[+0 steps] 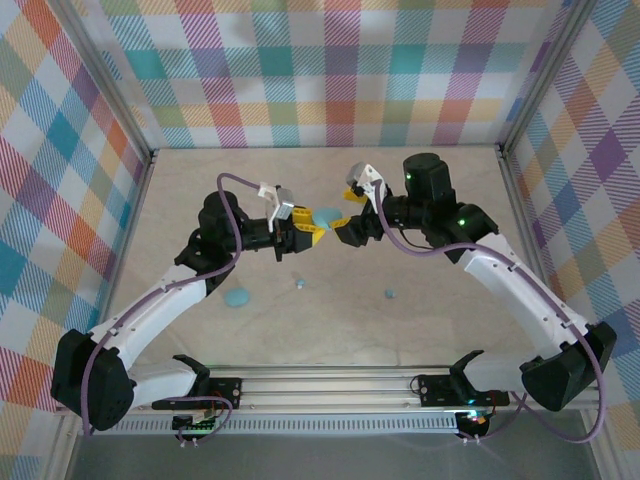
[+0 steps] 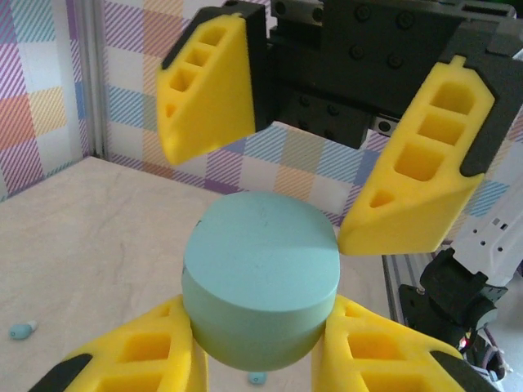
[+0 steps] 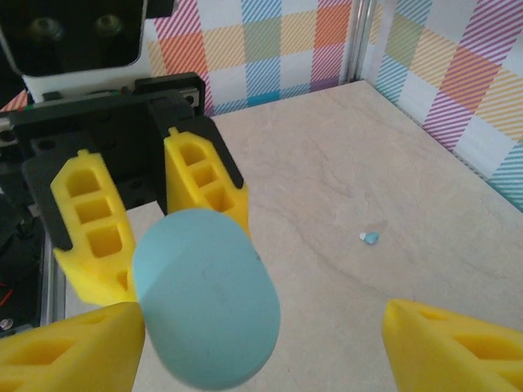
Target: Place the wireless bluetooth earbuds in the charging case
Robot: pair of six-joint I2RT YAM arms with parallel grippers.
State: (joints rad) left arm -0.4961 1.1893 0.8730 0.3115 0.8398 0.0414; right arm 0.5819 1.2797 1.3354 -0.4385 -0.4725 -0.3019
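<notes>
Left wrist view puts the charging case (image 2: 261, 278) dead centre: a pale blue round puck, seemingly closed, with the left gripper (image 1: 305, 233) clenched on its lower wall. Its yellow fingers (image 2: 155, 359) press in from 8 and 4 o'clock. The right gripper (image 1: 350, 226) faces it with its jaws released and standing wide. One finger sits clear of the case at 11 o'clock, the other just beside the rim at 3 o'clock; I cannot tell if that one touches.

From the top camera, the case hangs in the air between the two claws. One earbud (image 1: 299, 284) lies on the table (image 1: 450, 330) at 7 o'clock of it, a second earbud (image 1: 390, 293) at 5 o'clock, and a spare case (image 1: 237, 297) further out at 8 o'clock.

The likeliest trouble is the case twisting or popping out of the pinch, since the pads bear on a curved, smooth wall and any push from the right claw would lever it. The two sets of fingers are crowded and could clash. The buds are tiny and could squirt away or roll when picked up.
</notes>
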